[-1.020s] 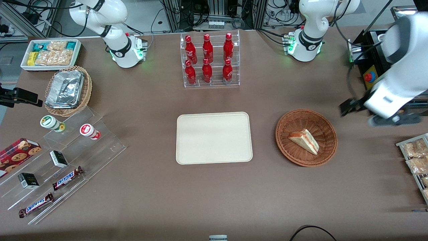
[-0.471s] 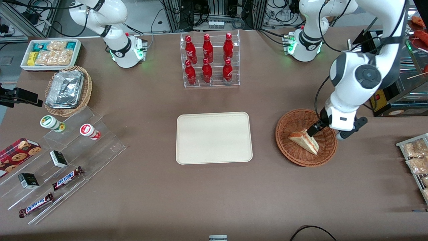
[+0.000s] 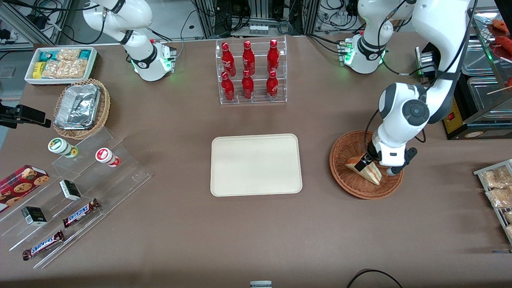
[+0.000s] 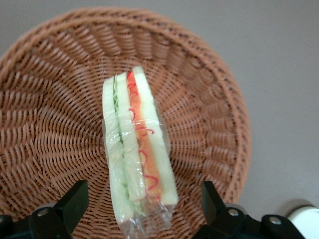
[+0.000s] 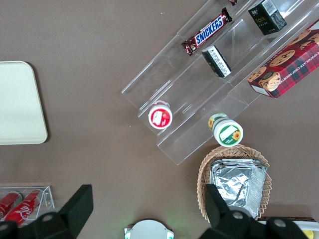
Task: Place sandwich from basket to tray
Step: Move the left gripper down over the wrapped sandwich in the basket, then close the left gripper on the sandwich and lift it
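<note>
One second on, my gripper (image 4: 142, 209) has swung in over the basket (image 3: 352, 188), fingers (image 4: 75, 199) wide astride the sandwich (image 4: 137, 149) (ungrasped); tray (image 3: 256, 165) waits bare.

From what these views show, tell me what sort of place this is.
Probably a lab mock-up of a snack shop: a rack of red bottles, stepped shelves of chocolate bars, cables around. The gripper hangs open over the sandwich in the basket, near the tray.
</note>
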Robot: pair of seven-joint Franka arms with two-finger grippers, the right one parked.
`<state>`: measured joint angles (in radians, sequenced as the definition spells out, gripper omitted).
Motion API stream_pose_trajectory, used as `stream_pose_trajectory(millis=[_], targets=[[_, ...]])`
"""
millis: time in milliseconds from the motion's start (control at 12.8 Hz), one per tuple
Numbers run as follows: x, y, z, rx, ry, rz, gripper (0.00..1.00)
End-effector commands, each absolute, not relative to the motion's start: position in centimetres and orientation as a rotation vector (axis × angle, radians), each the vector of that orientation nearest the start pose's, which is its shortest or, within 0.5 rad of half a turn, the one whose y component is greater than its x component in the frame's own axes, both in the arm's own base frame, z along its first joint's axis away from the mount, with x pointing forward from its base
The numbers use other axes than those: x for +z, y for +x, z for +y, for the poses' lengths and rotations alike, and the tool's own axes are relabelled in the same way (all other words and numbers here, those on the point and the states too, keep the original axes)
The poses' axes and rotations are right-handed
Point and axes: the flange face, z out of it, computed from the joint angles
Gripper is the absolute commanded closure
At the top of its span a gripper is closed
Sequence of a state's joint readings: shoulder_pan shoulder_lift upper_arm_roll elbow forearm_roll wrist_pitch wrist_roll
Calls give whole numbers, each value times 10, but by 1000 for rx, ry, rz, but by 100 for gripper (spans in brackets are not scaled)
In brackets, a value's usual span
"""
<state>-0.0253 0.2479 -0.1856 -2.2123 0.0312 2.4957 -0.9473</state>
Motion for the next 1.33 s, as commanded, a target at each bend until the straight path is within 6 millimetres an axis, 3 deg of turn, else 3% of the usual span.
stream_pose_trajectory(millis=[0,78,157,314,471,706,784,941,1098,1255], targets=[[258,547,-116,-38,-2973,-1137,2],[253,546,-115,-29,-2970,-1137,36],[253,549,-112,-30,-2967,-1151,94],[261,556,-111,-50,-2971,-1153,100],[287,564,-114,-70,-2971,-1145,100],[376,591,-125,15,-2912,-1061,100],[411,595,-154,33,-2915,-990,100],[459,593,-209,18,-2960,-861,100],[484,583,-256,-16,-3024,-739,100],[501,571,-293,19,-3179,-433,100]])
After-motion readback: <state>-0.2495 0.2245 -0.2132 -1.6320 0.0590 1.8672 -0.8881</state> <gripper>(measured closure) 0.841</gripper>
